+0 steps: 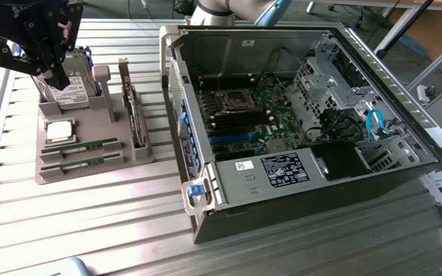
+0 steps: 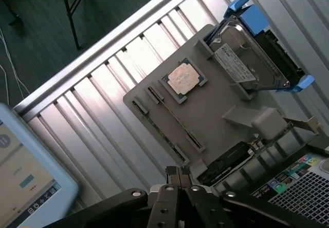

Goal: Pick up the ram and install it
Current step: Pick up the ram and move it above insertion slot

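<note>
**A:** Biggest things first. What is on the table [image 1: 90,230]?

**B:** The open computer case [image 1: 229,184] takes the exterior view's right. It lies on its side with the motherboard [image 1: 244,121] exposed. The memory slots [image 1: 240,123] are empty.

**A:** And beside it?

**B:** A grey holder [image 1: 90,175] sits on the exterior view's left. It carries the hard drive [image 1: 75,98], the processor [image 1: 60,131] and the ram [image 1: 79,147]. The ram lies in its groove at the end away from the hard drive. A second stick [image 1: 79,164] lies in the next groove, just beside it.

**A:** Has anything been picked up?

**B:** No. The jaws are pressed together with nothing between them. In the exterior view they hang over the hard drive end of the holder, apart from the ram.

**A:** How far along is it, then?

**B:** I'd judge it at the very start. The ram is untouched in the holder, so the pickup and the installation are both left to do.
</note>
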`<act>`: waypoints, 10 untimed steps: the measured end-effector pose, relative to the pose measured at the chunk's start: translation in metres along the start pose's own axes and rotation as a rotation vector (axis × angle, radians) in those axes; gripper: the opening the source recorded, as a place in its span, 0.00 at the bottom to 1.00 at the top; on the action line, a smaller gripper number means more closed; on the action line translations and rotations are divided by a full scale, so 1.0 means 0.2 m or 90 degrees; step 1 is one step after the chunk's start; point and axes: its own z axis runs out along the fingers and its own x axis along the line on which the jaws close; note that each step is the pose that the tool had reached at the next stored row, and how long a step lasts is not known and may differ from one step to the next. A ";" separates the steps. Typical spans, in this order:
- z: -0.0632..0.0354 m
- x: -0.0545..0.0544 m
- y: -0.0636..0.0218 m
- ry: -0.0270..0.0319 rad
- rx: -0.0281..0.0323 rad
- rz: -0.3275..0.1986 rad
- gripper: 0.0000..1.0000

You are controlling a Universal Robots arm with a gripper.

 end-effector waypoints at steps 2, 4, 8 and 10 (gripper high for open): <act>0.000 0.00 0.000 0.0000 0.0001 -0.006 0.11; 0.000 0.00 0.000 0.0001 0.0002 -0.011 0.11; 0.000 0.00 0.000 0.0002 0.0005 -0.023 0.11; 0.000 0.00 0.000 0.0003 0.0006 -0.030 0.11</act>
